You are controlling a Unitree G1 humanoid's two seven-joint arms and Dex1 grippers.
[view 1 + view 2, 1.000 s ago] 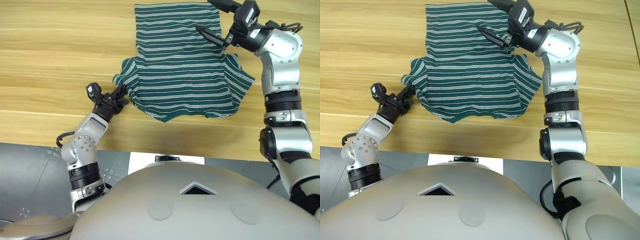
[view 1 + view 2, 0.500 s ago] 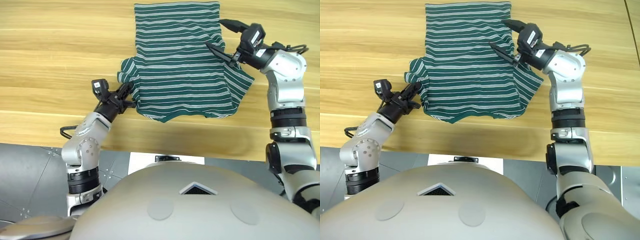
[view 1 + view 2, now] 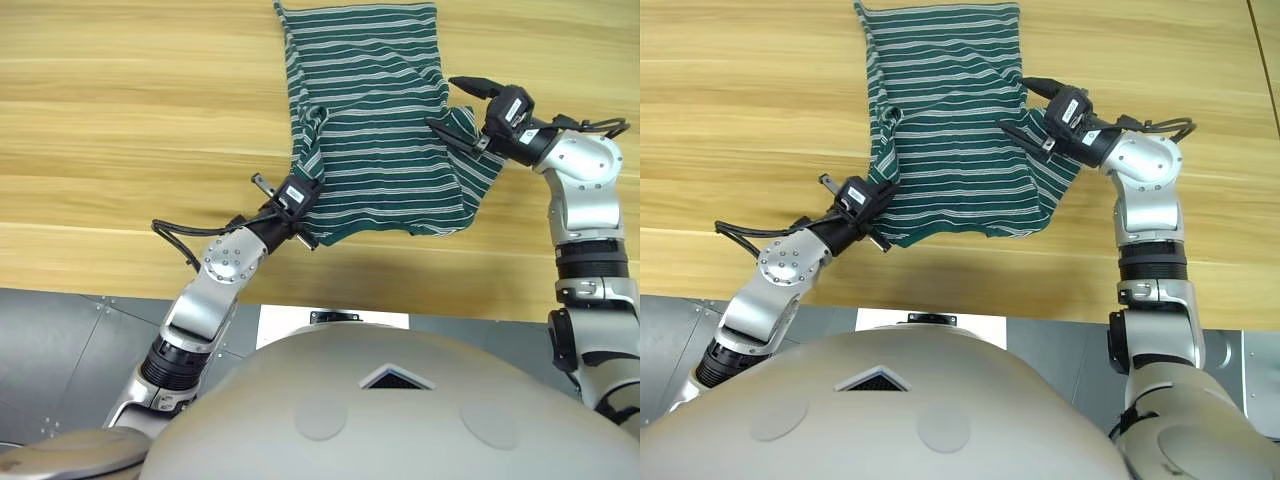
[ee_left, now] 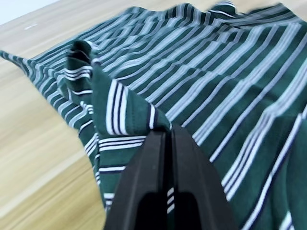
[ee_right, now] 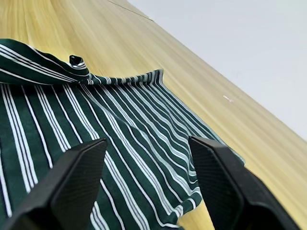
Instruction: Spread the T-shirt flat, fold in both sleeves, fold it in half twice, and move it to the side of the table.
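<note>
While the T-shirt lies on the table, the left claw is shut tight on the shirt's left side. Its two tips press together, and a fold of green striped cloth is pinched between them. That side of the shirt is pulled in over the middle. The cloth there stands up in a bunched ridge that runs from the claw toward the far end of the shirt. The far end lies flat on the wood.

The right claw is over the right side of the shirt, just by the right sleeve. It is part open and holds nothing. Striped cloth shows in the gap between its fingers. It is not clear if they touch the cloth. The right sleeve lies spread out flat and sticks out to the right. The near end of the shirt lies close to the near edge of the table.
</note>
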